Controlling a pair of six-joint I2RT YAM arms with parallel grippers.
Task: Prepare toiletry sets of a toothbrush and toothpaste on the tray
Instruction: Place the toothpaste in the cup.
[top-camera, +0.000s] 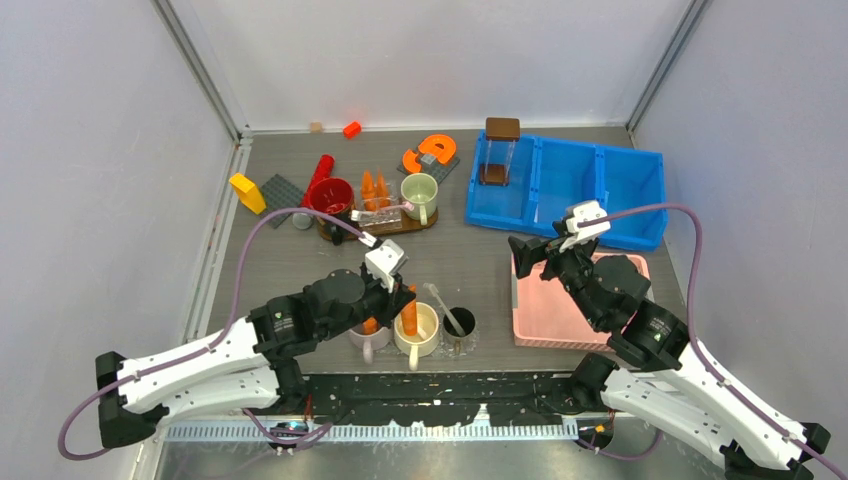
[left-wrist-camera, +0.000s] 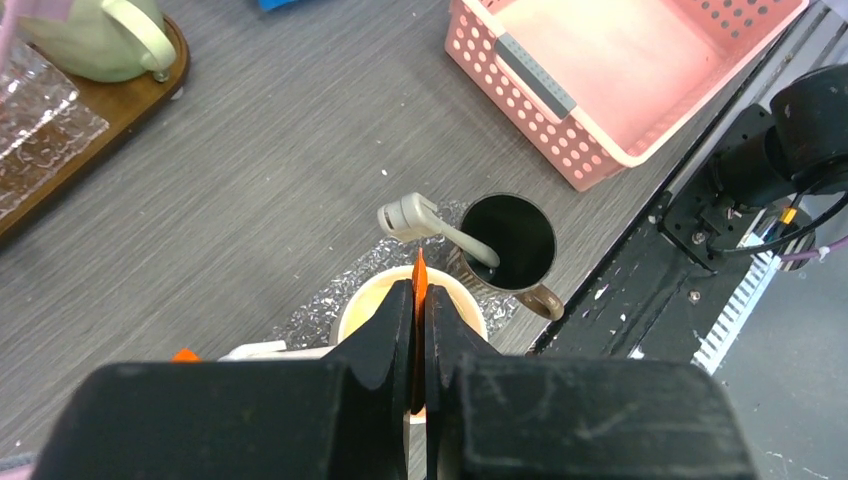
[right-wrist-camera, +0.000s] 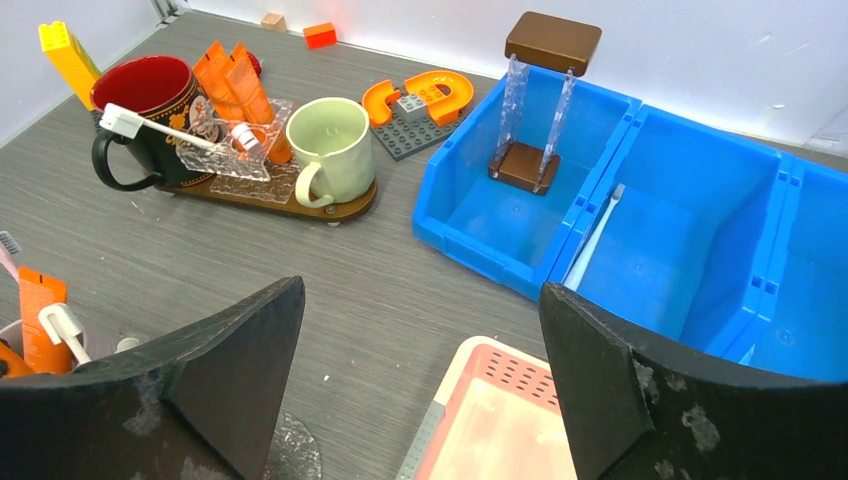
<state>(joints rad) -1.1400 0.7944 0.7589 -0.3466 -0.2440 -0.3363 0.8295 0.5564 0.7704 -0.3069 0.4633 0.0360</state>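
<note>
My left gripper (top-camera: 398, 292) (left-wrist-camera: 420, 300) is shut on the flat end of an orange toothpaste tube (top-camera: 409, 316) (left-wrist-camera: 419, 270). The tube stands upright in a cream mug (top-camera: 425, 338) (left-wrist-camera: 365, 300). Beside it, a dark mug (top-camera: 461, 324) (left-wrist-camera: 535, 290) holds a pale toothbrush (top-camera: 441, 303) (left-wrist-camera: 440, 230). A third mug (top-camera: 368, 338) to the left holds another orange tube. These mugs stand on a glittery clear tray (left-wrist-camera: 315, 315). My right gripper (top-camera: 540, 255) (right-wrist-camera: 420, 292) hangs open and empty over the corner of a pink basket (top-camera: 560, 320) (right-wrist-camera: 480, 420).
At the back, a brown wooden tray (top-camera: 420, 225) (right-wrist-camera: 300, 205) carries a red mug (top-camera: 331, 195), a green mug (top-camera: 420, 192) (right-wrist-camera: 330, 140) and a glass holder with orange tubes (right-wrist-camera: 232, 78). Blue bins (top-camera: 600, 180) (right-wrist-camera: 700, 210) stand at the back right. Toy blocks lie along the back.
</note>
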